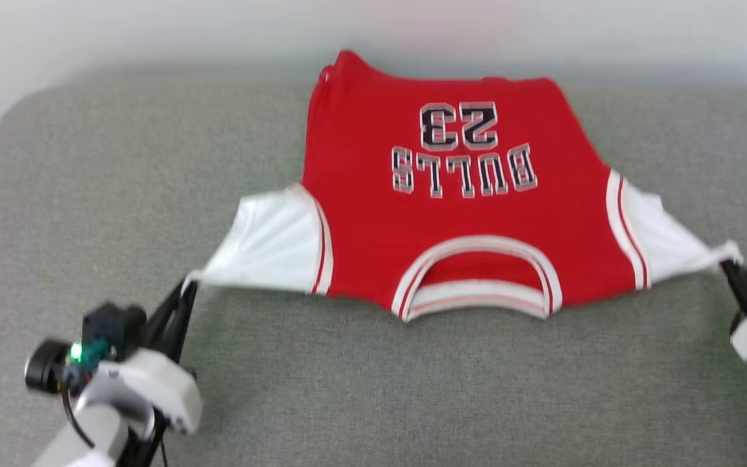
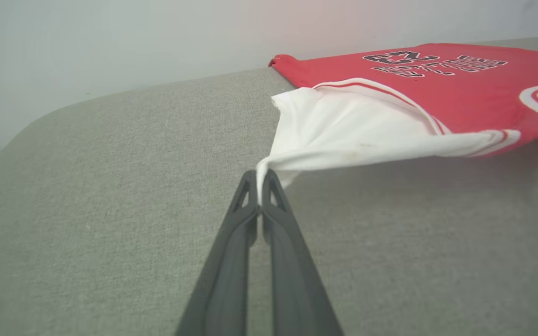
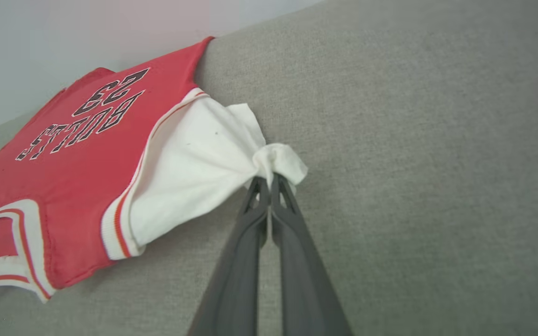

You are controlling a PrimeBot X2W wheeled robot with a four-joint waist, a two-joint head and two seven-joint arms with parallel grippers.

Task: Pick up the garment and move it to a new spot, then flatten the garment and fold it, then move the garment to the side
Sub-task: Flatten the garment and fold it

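Observation:
The garment (image 1: 451, 214), a red jersey with white sleeves and black-and-white lettering, is stretched front-up across the grey cushion, neck hole toward me. My left gripper (image 1: 187, 287) is shut on the tip of its left white sleeve (image 2: 343, 135), and the near hem hangs a little above the cushion. My right gripper (image 1: 729, 264) is shut on the bunched tip of the other white sleeve (image 3: 194, 163). In the wrist views the left gripper (image 2: 260, 179) and the right gripper (image 3: 269, 181) each pinch white cloth between closed fingers.
The grey cushioned surface (image 1: 373, 389) spreads wide around the garment, with bare room in front and to the left. A pale wall (image 1: 153, 32) runs along its far edge. The cushion's rounded corner (image 1: 17, 110) lies at the far left.

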